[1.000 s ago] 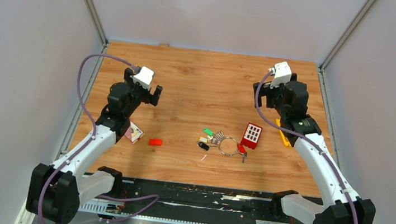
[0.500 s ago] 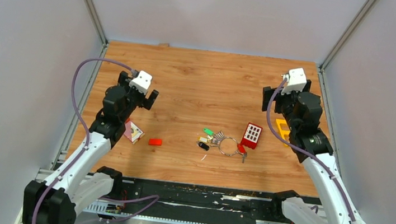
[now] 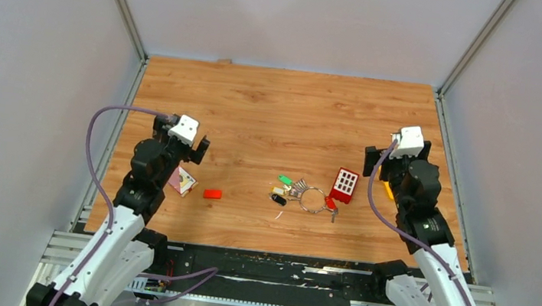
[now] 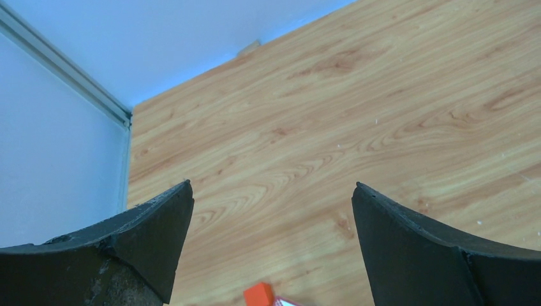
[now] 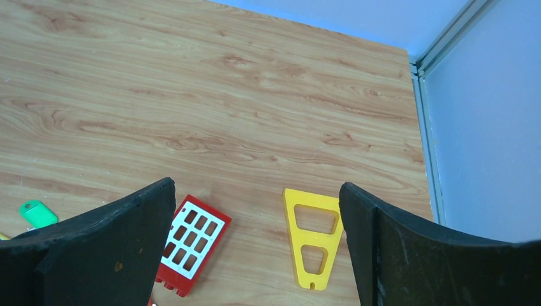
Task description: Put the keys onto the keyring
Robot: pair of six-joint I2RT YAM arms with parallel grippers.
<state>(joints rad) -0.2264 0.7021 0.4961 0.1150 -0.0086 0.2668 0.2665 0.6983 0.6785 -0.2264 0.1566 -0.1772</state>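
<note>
Top view: keys (image 3: 291,189) lie in a loose bunch mid-table, toward the near edge. The keyring (image 3: 313,199) lies flat on the table (image 3: 273,107) just right of the bunch and seems to touch it. Green-head key (image 3: 285,179) sits at the far-left of the bunch, black-head key (image 3: 278,198) at the near-left, red-head key (image 3: 330,203) at the ring's right side. We can't tell at this res whether any key is threaded on the ring.

Red window block (image 3: 344,184) sits just right of and beyond the ring, near the red-head key. Small red block (image 3: 212,193) lies well left of the bunch, w/ a pink card (image 3: 183,181) further left, partly under the left arm (image 3: 143,177).

Left jaws: wide apart, raised over the left side of the table, well apart from the keys. In the wrist view we see bare wood between them and a corner of another red piece at the bottom edge.

Right arm (image 3: 420,205) is at the right side. Right jaws: wide apart, raised. In the wrist view we see the yellow piece (image 5: 311,245) flat on the table between them, window block beside it to the left, partly behind the left finger
</note>
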